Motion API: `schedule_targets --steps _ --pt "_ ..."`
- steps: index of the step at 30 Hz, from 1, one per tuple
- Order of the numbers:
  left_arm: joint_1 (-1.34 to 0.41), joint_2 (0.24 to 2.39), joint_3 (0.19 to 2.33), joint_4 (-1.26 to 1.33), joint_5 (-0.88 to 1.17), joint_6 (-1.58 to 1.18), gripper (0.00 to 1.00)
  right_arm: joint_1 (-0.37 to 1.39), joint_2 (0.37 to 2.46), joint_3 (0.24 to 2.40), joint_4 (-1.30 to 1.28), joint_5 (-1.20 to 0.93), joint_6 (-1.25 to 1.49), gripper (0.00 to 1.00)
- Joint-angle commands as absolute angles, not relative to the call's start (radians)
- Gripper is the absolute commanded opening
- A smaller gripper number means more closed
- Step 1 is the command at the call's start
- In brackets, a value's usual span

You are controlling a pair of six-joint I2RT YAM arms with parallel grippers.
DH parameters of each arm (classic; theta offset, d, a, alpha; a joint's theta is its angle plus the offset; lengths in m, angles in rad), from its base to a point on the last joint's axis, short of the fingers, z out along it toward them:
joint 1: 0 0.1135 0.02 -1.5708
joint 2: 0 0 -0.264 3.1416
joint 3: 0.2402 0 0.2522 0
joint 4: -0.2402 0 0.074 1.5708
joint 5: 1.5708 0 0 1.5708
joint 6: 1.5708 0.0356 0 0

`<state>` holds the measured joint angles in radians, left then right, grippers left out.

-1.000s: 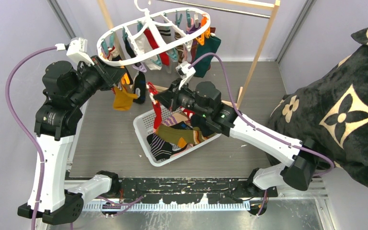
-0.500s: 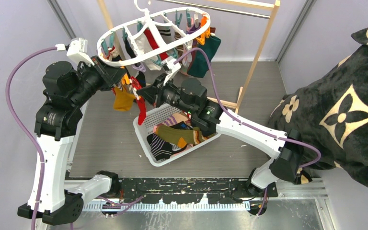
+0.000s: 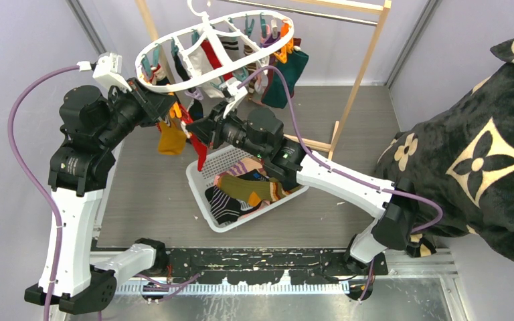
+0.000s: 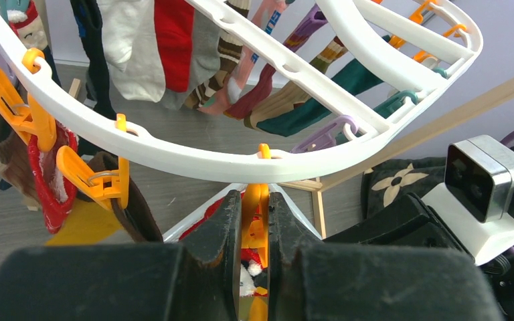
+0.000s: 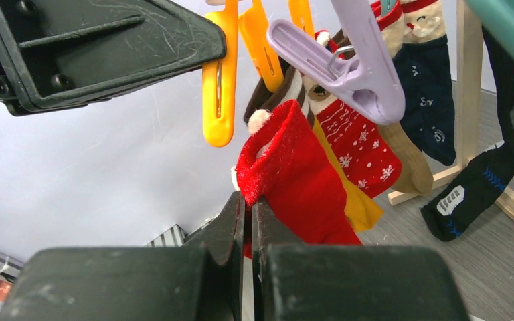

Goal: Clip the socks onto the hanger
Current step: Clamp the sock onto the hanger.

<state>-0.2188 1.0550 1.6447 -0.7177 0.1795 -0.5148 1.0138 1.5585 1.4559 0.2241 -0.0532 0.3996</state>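
The white oval hanger hangs at the back with several socks clipped to it; its ring fills the left wrist view. My left gripper is shut on an orange peg under the ring's near edge, squeezing it. My right gripper is shut on a red Christmas sock and holds its cuff just below that orange peg. In the top view the red sock hangs from my right gripper right beside my left gripper.
A white mesh basket with several more socks sits on the table under the right arm. A light wooden rack frame holds the hanger. A big black plush blanket lies at the right. A purple peg hangs close by.
My right gripper has carried the red sock left and up from over the basket to the orange peg at my left gripper. The left arm has stayed put.
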Motion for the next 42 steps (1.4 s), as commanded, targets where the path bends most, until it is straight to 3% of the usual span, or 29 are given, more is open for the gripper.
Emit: schedule_targets --steps 1,42 --pt "-0.214 1.046 1.638 -0.750 0.143 -0.502 0.01 1.025 1.556 1.519 0.283 -0.040 0.410 0.01" --pt "-0.214 1.046 1.631 -0.740 0.136 -0.506 0.02 1.049 1.554 1.519 0.389 0.049 0.423 0.01"
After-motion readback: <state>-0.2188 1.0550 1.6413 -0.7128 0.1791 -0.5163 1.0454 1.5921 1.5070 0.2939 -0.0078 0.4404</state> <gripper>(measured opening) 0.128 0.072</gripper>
